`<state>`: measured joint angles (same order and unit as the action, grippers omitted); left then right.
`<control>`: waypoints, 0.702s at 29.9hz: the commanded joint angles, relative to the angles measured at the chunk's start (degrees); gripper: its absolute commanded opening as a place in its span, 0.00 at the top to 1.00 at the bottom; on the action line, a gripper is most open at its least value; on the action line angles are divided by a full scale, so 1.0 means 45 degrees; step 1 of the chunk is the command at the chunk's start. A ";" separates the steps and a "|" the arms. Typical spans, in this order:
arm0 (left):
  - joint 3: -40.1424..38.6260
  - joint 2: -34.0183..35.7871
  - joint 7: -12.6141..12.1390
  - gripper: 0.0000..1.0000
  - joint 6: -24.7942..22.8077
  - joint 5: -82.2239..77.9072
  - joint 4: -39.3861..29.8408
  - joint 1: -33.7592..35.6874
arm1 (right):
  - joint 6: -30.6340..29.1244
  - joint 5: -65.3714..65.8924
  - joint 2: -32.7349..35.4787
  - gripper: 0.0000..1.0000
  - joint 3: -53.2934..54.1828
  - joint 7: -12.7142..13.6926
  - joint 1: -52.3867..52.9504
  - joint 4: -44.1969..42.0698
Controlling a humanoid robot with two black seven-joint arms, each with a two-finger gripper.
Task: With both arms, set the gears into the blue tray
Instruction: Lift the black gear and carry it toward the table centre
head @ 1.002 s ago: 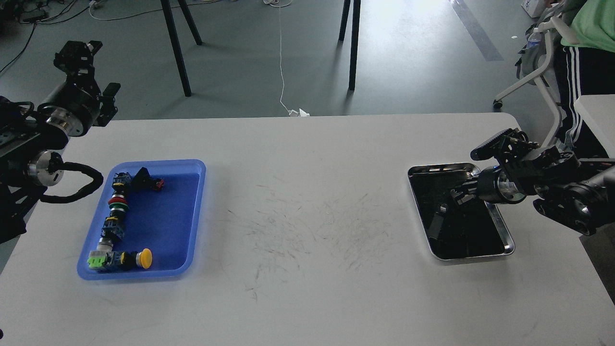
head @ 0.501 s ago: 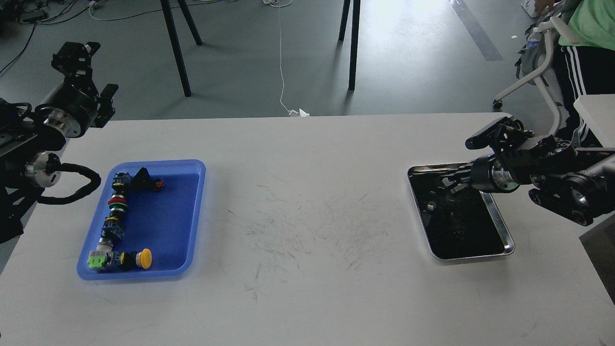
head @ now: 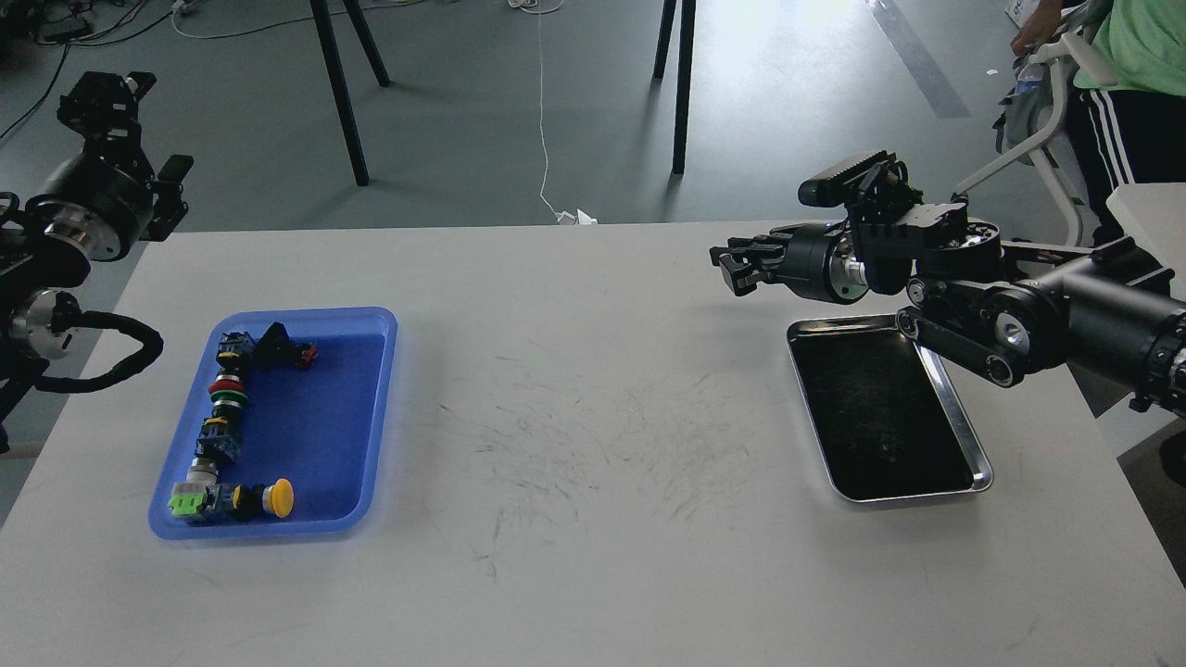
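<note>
- Across the white counter (head: pixel 593 556), scuffed with fine dark marks at its middle, two trays sit well apart: one toward the left edge, one toward the right edge.
- The right arm reaches in over the counter's right rear part; its right claw (head: pixel 732 266) hangs above the surface, between the rear edge and the silver tray (head: pixel 980 477), pointing left. It is seen side-on and dark, so whether it is parted, closed, or carrying a gear cannot be told.
- The left arm is raised off the left rear corner; its left claw (head: pixel 102 97) sits beyond the counter edge, too dark and small to say how its fingers stand.
- The blue tray (head: pixel 380 417) lies near the left edge, with a bare floor on its right half. A line of coloured push-button switches (head: pixel 227 394) runs down its left side.
- The silver tray's dark inside shows only faint specks; no gear can be made out there, in the blue tray, or on the counter.
- Judging by the task, the gears should be light, rigid and hard, not fragile, but small enough to slip or roll from a pinch. A hold across the toothed rim, squarely on opposite sides, looks the safest; releasing low over the blue tray's bare floor should stop them bouncing out.
</note>
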<state>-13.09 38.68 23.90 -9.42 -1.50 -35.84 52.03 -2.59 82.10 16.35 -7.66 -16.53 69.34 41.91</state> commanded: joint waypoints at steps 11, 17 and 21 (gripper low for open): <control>-0.0001 0.0232 0.0021 0.02 0.0003 0.0001 -0.0044 -0.0020 | 0.1980 0.0018 -0.3162 0.91 0.0687 -0.0174 -0.0545 0.0551; -0.0001 0.0233 0.0216 0.02 0.0003 0.0020 -0.0044 -0.0020 | 0.2254 0.0231 -0.3633 0.91 0.0551 -0.0311 -0.0935 0.0804; -0.0001 0.0233 0.0235 0.02 0.0003 0.0020 -0.0024 -0.0020 | 0.2507 0.0252 -0.3633 0.91 -0.0268 -0.0447 -0.1111 0.0804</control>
<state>-13.10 39.72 24.90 -9.40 -1.46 -36.03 51.95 7.79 83.11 0.04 -6.25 -18.16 64.87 45.46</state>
